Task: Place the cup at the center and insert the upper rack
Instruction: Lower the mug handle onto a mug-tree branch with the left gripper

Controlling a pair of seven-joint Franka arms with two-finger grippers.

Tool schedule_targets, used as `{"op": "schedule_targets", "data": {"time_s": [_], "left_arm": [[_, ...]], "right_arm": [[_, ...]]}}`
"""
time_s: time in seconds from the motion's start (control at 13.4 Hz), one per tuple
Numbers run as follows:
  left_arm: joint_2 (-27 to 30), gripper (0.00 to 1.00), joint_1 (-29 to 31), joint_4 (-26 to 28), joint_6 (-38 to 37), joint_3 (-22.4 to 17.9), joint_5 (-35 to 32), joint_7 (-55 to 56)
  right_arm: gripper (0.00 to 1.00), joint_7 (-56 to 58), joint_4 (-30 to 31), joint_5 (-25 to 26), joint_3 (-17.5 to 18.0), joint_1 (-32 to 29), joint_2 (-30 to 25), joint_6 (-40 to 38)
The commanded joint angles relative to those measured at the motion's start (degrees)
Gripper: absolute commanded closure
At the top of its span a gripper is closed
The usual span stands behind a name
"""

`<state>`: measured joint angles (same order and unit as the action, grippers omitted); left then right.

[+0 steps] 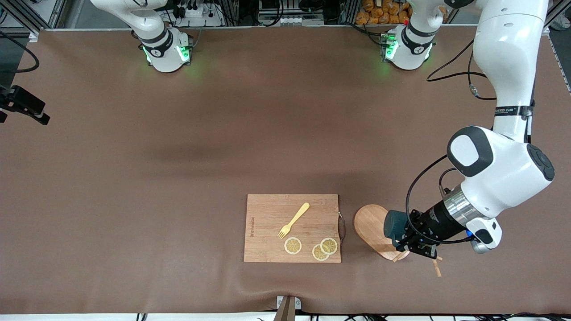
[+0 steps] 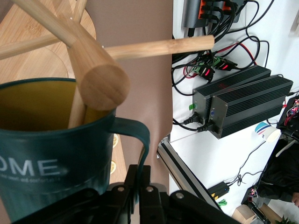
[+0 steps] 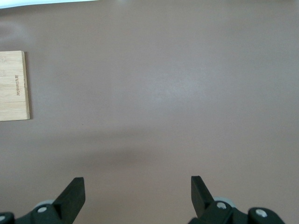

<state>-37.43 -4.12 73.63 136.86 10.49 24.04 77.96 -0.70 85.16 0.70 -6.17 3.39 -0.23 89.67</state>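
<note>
While the right gripper point(image 3: 135, 198) waits with fingers spread wide over bare table, the cutting board point(image 1: 267, 223) (fork and lemon slices on it) lies beside the upper rack point(image 1: 372, 227), where the left gripper point(image 1: 408, 238) clamps the cup point(image 1: 393, 224).

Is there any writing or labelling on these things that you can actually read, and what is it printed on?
"OME": pale letters on the side of the cup, cut off by the picture's edge, so the word may be longer.
A dark line of print along one edge of the cutting board: too small to read.
A black band with pale lettering on the left arm: too small to read.
Nothing else legible.
</note>
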Motion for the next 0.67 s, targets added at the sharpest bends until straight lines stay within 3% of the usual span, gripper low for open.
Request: {"op": "schedule_targets", "data": {"time_s": [0.0, 0.6], "left_arm": [[0.2, 1.00, 0.7, 0.2, -0.6, 0.8, 1.3, -1.4], [-0.3, 1.00, 1.4, 0.2, -0.6, 0.8, 1.3, -1.6]], "right_arm": [[0.00, -0.6, -0.9, -1.0, -0.2, 0.1, 0.1, -0.8], [0.00, -0.6, -0.9, -0.9, -0.2, 0.2, 0.1, -0.8]]}}
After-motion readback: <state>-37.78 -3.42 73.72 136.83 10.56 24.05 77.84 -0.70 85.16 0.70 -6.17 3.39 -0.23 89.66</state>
